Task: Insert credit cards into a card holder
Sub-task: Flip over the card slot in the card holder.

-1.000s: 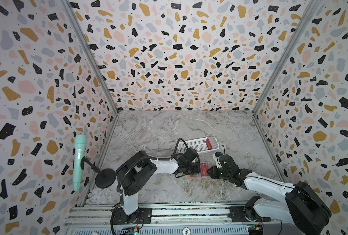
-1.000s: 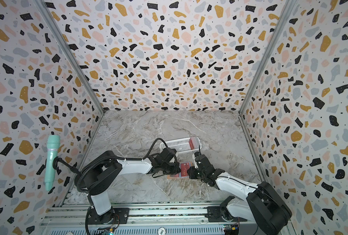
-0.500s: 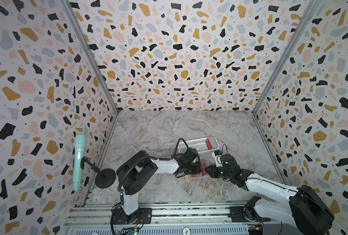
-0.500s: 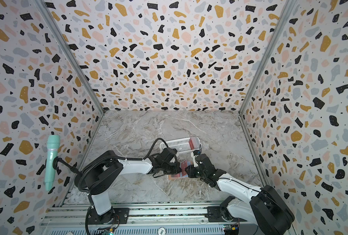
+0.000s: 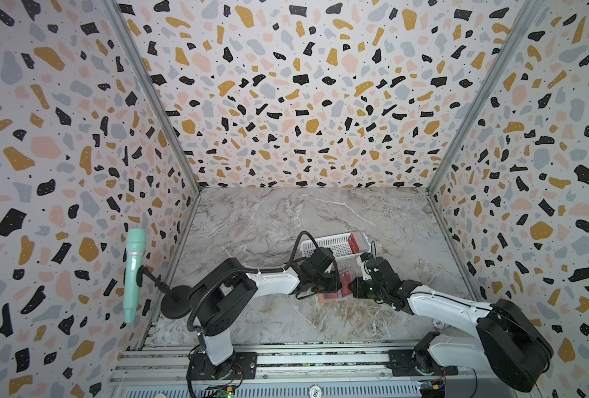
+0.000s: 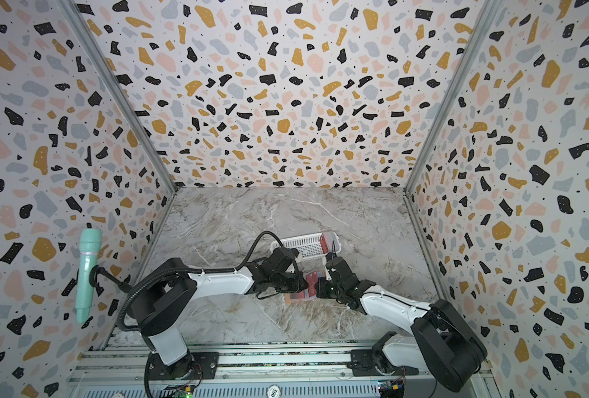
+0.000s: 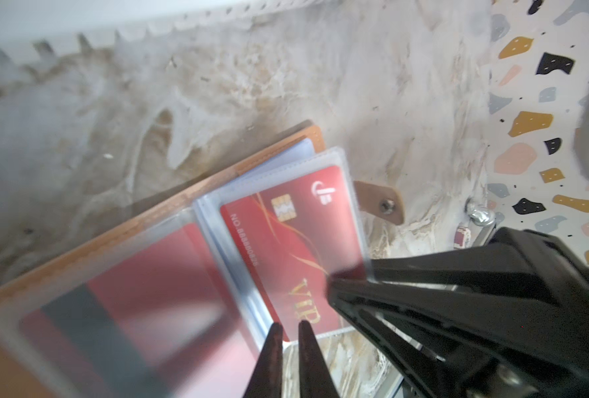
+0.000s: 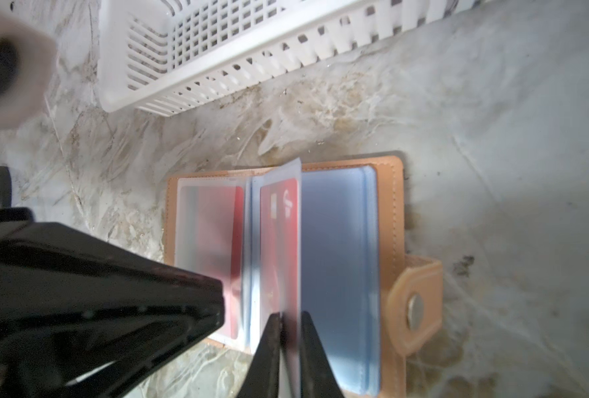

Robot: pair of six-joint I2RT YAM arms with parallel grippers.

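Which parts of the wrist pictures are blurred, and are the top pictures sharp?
Left wrist view: the near card is out of focus; the VIP card is sharper. Right wrist view: the raised sleeve is smeared. Both top views: sharp.

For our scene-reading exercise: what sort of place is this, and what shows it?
Probably a staged robot test cell, not a home: terrazzo-patterned walls box in a marble-look tabletop, two robot arms stand bolted to a metal rail, and a microphone stands alongside.
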